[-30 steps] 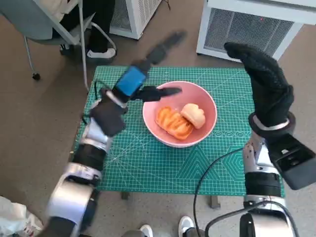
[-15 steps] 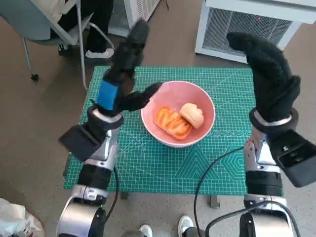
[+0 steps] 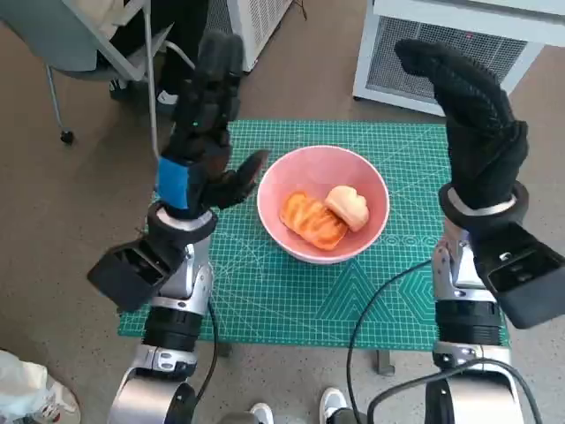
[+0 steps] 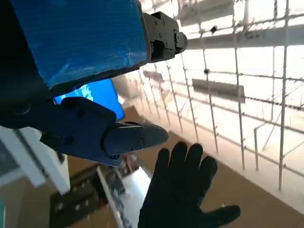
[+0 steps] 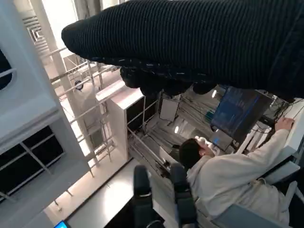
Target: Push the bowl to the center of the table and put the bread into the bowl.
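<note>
Two pieces of bread (image 3: 323, 215) already lie inside the pink bowl (image 3: 362, 184), and the bowl sits close to the middle of the green cutting mat (image 3: 265, 300) that covers the worktop. Judged from this layout, both parts of the task appear complete, and the step in hand is withdrawal of the arms.

The left hand (image 3: 201, 141) is raised above the mat's left edge, fingers spread apart and holding nothing; its thumb points toward the bowl rim but stands clear of it. The right hand (image 3: 472, 115), in the black glove, is raised above the mat's right side, fingers extended and close together, also holding nothing. The left wrist view shows the gloved right hand (image 4: 183, 190) with fingers extended, which confirms it is empty.

Procedure for a clean finish:
1. Lift each hand away from the bowl, not across it.
2. Keep the left thumb from brushing the rim; a light bowl is likely to slide on the smooth mat.
3. Confirm that both bread pieces rest below the rim before retracting fully.

A person in a pale sleeve (image 5: 237, 185) sits nearby.
</note>
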Controlling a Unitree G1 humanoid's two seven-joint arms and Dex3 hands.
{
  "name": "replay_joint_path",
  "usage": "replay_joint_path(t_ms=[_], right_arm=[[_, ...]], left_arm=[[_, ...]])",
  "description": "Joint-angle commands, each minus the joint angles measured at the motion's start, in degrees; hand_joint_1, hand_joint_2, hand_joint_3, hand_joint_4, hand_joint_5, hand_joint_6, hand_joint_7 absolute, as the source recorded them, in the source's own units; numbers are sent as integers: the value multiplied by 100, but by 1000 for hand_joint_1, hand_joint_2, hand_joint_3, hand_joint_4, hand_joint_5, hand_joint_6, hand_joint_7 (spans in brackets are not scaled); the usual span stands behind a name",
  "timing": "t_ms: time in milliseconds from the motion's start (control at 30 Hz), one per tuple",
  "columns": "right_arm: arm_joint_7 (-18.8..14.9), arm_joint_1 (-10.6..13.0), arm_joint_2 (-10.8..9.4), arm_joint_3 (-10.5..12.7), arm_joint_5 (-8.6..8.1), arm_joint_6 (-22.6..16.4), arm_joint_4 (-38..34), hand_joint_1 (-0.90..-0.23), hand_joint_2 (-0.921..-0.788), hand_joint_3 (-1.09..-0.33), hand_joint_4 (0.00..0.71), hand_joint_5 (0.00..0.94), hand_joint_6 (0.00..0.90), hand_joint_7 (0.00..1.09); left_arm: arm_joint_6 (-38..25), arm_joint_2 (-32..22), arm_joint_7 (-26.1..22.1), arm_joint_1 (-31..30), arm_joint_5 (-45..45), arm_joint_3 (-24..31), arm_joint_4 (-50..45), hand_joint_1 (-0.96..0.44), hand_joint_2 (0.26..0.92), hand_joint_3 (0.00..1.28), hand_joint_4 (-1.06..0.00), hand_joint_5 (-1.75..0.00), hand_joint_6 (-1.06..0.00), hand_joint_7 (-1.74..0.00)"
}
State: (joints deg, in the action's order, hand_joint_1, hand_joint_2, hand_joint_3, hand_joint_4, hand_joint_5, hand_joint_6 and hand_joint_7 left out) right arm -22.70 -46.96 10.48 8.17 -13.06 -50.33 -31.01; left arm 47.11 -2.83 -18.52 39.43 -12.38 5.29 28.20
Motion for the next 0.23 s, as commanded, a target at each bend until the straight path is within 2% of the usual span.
replay_joint_path(t_ms=[33, 233], right_arm=[[39, -38, -44, -48, 71, -4, -91, -545, -921, -740, 266, 4, 220, 295], [39, -63, -27, -60, 64, 1, -81, -540, -921, -740, 269, 4, 220, 296]], left_arm=[[91, 67, 231, -84, 205, 17, -136, -501, 921, 414, -131, -46, -228, -137], [-4, 72, 156, -98, 55, -34, -226, -534, 921, 432, -153, -46, -240, -148]])
